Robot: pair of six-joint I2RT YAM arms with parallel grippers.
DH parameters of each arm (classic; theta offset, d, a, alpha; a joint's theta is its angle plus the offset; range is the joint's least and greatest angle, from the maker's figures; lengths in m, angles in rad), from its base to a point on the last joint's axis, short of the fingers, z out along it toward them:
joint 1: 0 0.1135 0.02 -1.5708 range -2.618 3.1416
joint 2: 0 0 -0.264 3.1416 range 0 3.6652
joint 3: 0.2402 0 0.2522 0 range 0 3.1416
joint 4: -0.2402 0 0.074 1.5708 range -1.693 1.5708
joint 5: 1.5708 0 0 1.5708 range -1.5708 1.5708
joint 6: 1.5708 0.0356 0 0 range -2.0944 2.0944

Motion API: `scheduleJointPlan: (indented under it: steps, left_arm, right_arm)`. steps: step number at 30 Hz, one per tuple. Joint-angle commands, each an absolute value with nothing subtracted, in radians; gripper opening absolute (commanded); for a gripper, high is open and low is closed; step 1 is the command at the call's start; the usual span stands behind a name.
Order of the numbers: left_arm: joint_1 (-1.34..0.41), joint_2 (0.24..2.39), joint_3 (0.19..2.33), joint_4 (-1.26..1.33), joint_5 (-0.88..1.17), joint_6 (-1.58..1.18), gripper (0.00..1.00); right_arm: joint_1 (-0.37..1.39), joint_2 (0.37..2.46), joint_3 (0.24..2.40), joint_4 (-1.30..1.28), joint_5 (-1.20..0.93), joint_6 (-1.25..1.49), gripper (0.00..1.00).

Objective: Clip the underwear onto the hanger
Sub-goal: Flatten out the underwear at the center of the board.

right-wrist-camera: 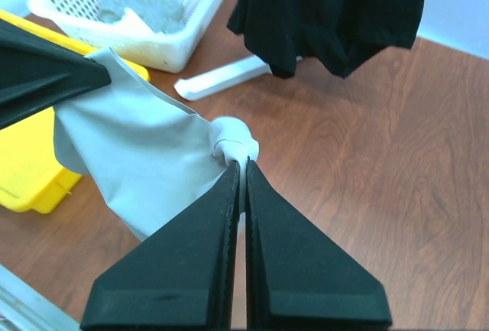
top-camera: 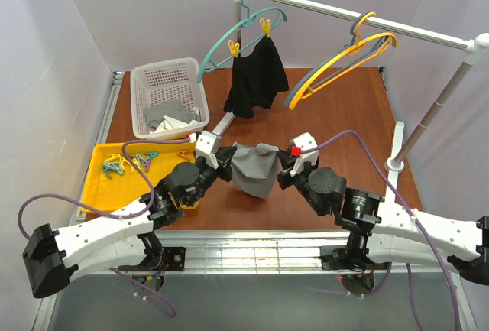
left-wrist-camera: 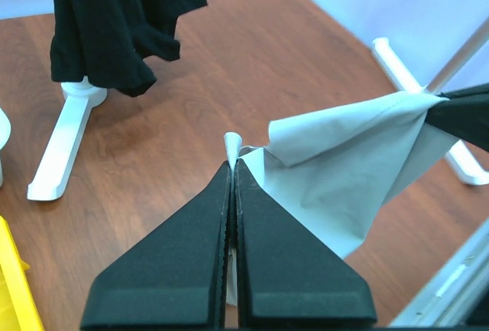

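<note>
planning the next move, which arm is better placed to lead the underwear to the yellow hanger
Probably the right: the left gripper and right gripper both pinch the underwear, but the right holds the end nearer the yellow hanger.

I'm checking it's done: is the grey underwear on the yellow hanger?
No, the left gripper and right gripper hold the underwear, apart from the hanger.

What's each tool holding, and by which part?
The grey underwear, by both: left tool pinches one top corner, right tool the opposite corner; cloth hangs between them.
</note>
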State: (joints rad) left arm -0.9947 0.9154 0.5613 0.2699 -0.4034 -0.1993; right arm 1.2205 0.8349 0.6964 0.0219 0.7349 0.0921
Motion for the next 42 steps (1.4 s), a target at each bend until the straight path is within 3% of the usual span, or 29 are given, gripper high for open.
scheduleJointPlan:
  steps: [1,10,16,25,29,42]
  left_arm:
    - [-1.012,0.852,0.606,0.183,-0.394,-0.248,0.00]
    - [-1.045,0.787,0.598,0.167,-0.414,-0.278,0.00]
    - [-1.042,0.899,0.572,0.233,-0.488,-0.262,0.00]
    - [-0.979,1.043,0.537,0.389,-0.447,-0.224,0.00]
    - [-0.901,1.123,0.517,0.483,-0.329,-0.227,0.00]
    - [-0.798,1.367,0.529,0.687,-0.227,-0.163,0.00]
  right_arm:
    - [1.279,0.805,0.761,0.023,0.871,0.057,0.01]
    - [1.319,0.784,0.781,0.035,0.914,0.040,0.01]
    - [1.299,0.813,0.764,0.041,0.969,0.064,0.01]
    - [0.999,0.887,0.693,0.098,0.682,0.115,0.01]
    - [0.921,0.937,0.683,0.126,0.620,0.115,0.01]
    - [0.775,1.123,0.675,0.236,0.477,0.087,0.01]
